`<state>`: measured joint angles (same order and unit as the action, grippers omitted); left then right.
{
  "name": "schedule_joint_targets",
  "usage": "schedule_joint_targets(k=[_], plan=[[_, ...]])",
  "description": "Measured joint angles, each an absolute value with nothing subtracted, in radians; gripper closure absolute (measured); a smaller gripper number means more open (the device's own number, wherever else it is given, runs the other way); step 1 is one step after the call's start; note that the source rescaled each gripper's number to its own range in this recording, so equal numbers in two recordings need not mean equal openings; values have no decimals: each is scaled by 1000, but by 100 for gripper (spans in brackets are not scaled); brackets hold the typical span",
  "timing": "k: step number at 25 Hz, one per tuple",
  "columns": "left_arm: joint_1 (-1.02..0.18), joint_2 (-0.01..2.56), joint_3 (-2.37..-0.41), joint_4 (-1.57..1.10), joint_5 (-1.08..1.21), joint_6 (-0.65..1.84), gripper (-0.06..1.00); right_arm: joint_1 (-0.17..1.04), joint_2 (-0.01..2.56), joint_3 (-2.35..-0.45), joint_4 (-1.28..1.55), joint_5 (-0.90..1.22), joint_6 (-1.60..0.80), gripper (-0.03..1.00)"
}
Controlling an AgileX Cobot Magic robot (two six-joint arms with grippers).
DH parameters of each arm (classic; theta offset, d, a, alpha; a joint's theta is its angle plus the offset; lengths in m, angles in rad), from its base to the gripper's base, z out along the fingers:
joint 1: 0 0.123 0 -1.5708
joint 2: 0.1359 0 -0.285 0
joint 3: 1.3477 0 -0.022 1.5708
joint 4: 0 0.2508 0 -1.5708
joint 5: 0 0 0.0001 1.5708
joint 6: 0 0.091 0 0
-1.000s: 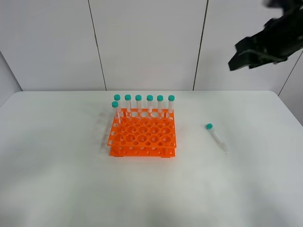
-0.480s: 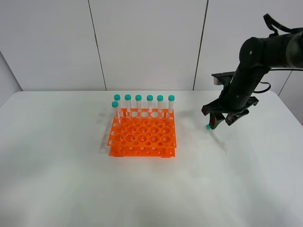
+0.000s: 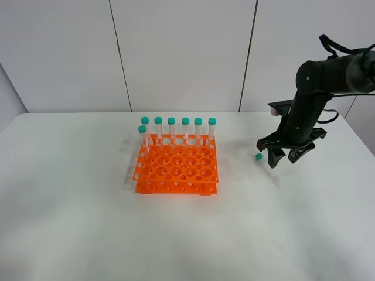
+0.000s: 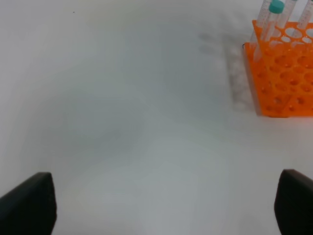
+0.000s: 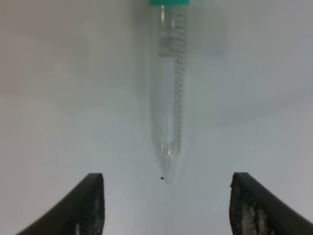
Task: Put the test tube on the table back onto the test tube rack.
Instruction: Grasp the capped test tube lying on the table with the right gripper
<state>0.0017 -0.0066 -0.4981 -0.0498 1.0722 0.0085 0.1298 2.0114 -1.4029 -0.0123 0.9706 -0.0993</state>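
The test tube (image 5: 168, 88) lies flat on the white tabletop (image 3: 88, 222), well to the right of the orange rack (image 3: 176, 167) as the high camera sees it. It is slim and clear, with a teal screw cap at one end. Fine printed graduation marks run down its side, and its body narrows to a pointed tip. A tiny dark speck sits just beside that tip. The right pincer (image 3: 283, 161) hangs low over it with its fingers spread wide to either side of the tip end, gripping nothing. Seven matching tubes (image 3: 171, 126) stand upright in the rack, six along the back row. The left pincer (image 4: 161, 205) is wide open and empty, high above the table.
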Motion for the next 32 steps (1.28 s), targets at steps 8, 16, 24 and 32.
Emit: schedule_joint_targets(k=[8, 16, 24, 32], plan=[[2, -7, -498, -50, 1072, 9, -3, 120, 2059, -1403, 6, 942, -99, 1], [2, -7, -498, -50, 1072, 9, -3, 120, 2112, -1403, 6, 928, -99, 1], [2, -7, -498, -50, 1072, 9, -3, 120, 2137, -1403, 7, 922, -99, 1], [2, -7, -498, -50, 1072, 9, -3, 120, 2138, -1403, 7, 917, -99, 1]])
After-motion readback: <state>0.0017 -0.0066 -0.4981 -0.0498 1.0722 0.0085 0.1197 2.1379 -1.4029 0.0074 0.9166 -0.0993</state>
